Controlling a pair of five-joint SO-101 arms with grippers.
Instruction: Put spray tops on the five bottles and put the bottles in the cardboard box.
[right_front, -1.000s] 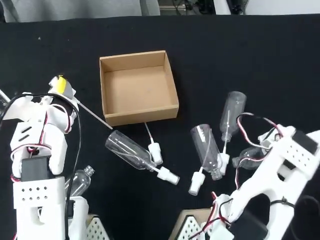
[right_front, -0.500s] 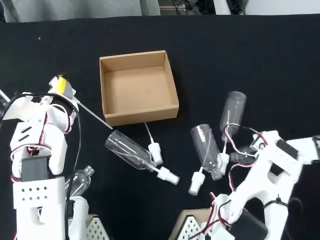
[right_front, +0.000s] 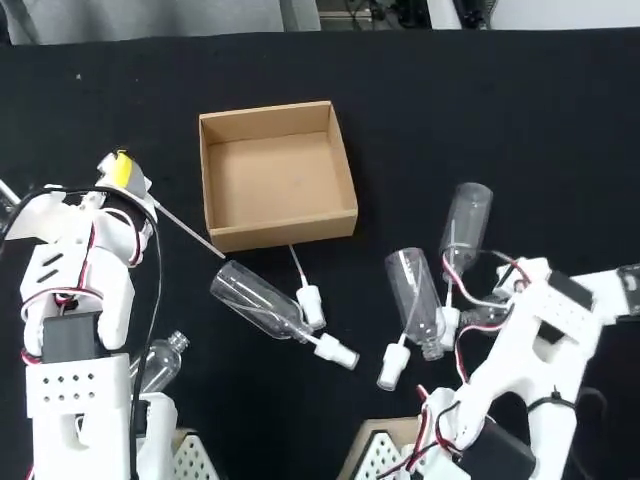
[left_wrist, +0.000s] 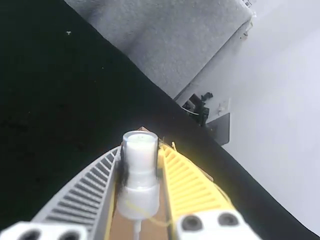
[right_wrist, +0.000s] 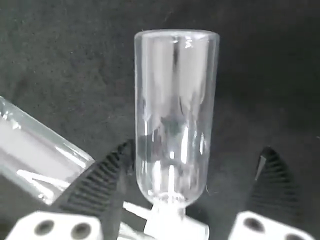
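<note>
Clear plastic bottle (right_wrist: 175, 100), open-necked, lies right of centre in the high view, between the right gripper's (right_wrist: 195, 152) wide-spread fingers, seemingly untouched. The left gripper (left_wrist: 141, 148) pinches a white spray top (left_wrist: 139, 185), left of the cardboard box (right_front: 278, 228).

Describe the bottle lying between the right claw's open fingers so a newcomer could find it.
From the cardboard box, look across the black table to the clear bottles clustered by the right arm. It is the bottle lying partly under the right arm, inside the open right claw. Unlike its nearest neighbour, no thin tube runs inside it.
</note>
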